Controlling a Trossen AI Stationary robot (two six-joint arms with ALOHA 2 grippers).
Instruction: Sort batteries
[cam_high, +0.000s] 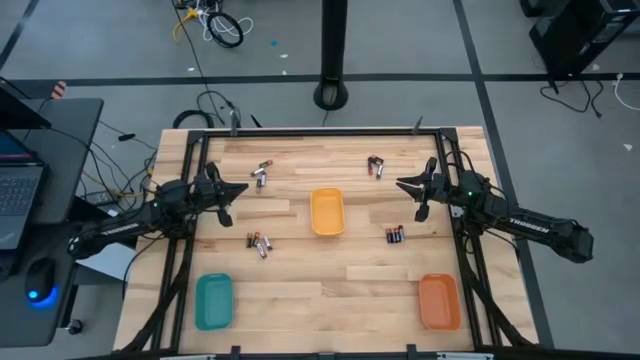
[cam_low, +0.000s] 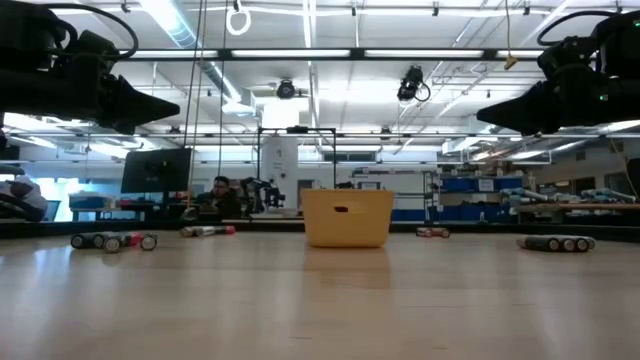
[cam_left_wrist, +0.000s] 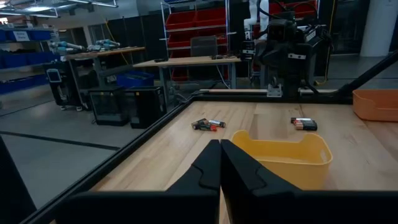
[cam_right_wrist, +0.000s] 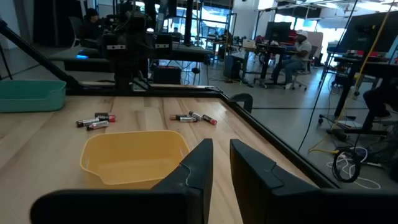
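Small dark and silvery batteries lie on the wooden table in loose groups: far left (cam_high: 262, 175), far right (cam_high: 375, 165), near left (cam_high: 260, 243) and near right (cam_high: 395, 235). A yellow tray (cam_high: 327, 212) stands between the arms. My left gripper (cam_high: 243, 188) hovers left of the tray, pointing right, fingers shut and empty (cam_left_wrist: 221, 163). My right gripper (cam_high: 401, 184) hovers right of the tray, pointing left, fingers a narrow gap apart and empty (cam_right_wrist: 221, 163). Both hang well above the tabletop in the low view, the left gripper (cam_low: 172, 107) and the right gripper (cam_low: 484, 115).
A teal tray (cam_high: 213, 300) sits near the table's near left corner, an orange tray (cam_high: 438, 300) near the near right corner. Black frame rails run along the table's edges. Bare wood lies between the trays and the battery groups. People sit in the room beyond.
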